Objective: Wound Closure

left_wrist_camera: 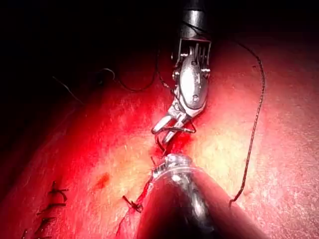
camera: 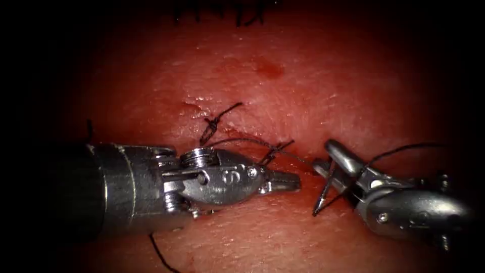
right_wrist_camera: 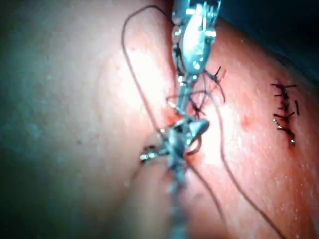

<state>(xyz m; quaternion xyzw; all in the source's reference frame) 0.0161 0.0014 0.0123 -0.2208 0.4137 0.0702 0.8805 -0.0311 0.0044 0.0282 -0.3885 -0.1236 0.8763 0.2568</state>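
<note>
My right hand (camera: pixel 328 169) is open, with thread looped around its jaws; my clenched, empty left hand (camera: pixel 285 181) could snag the knotted thread (camera: pixel 214 125) beside it.

Left pincer (camera: pixel 285 182) ends a polished steel wrist stamped with an "S" beside a small screw, ridged pulley on top, behind it a dark tubular shaft. Right pincer (camera: pixel 331 162): same bright steel, one round screw head showing.
</note>
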